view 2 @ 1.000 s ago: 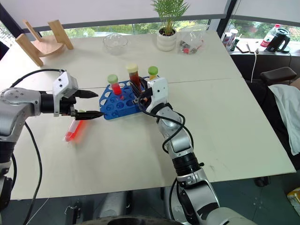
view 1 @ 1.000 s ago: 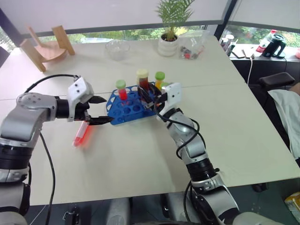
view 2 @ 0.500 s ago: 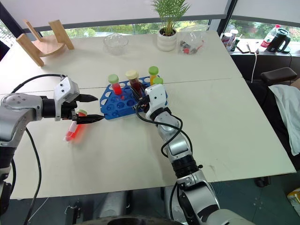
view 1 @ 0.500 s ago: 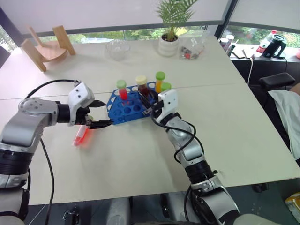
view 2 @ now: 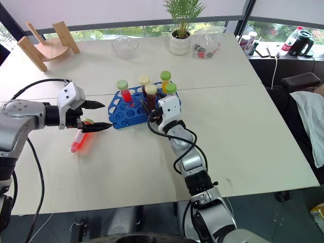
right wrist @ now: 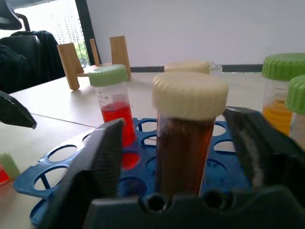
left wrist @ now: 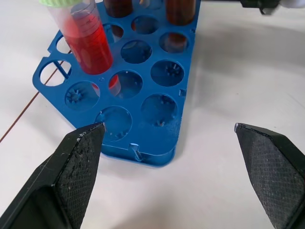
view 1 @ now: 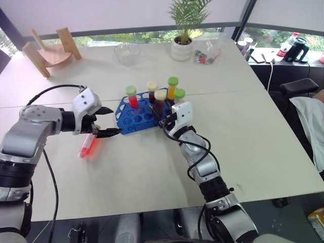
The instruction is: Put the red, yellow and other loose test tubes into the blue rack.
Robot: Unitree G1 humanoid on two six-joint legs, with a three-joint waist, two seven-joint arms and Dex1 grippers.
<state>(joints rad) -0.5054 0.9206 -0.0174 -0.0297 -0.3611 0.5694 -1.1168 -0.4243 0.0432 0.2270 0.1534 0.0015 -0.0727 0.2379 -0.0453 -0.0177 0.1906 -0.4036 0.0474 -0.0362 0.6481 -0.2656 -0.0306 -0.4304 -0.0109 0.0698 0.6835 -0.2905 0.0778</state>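
From the head views, the right hand (view 2: 150,108) sits against the near edge of the blue rack (view 2: 117,114), its fingers spread to either side of the maroon tube (view 2: 151,96) that stands in a hole. The risk is in backing off: a finger could catch the cream cap and tip the tube or drag the light rack across the table (view 2: 243,126). The left hand (view 2: 96,116), fingers apart and empty, hangs just above the loose red tube (view 2: 79,140) lying flat on the table beyond the rack's end. That tube could roll away if nudged.

In the left wrist view, the rack's (left wrist: 143,114) empty holes lie ahead of the left hand's open fingers (left wrist: 78,157). The standing red tube (left wrist: 90,45) is cut off at its cap, and the loose tube lies out of frame.

In the right wrist view, the maroon tube (right wrist: 186,143) stands between the parted fingers (right wrist: 107,157); whether either finger touches it is hard to make out. A green cap (right wrist: 5,164) and a bit of red at the edge are all that shows of the loose tube. The yellow tubes (right wrist: 281,100) beside the fingers are cropped.
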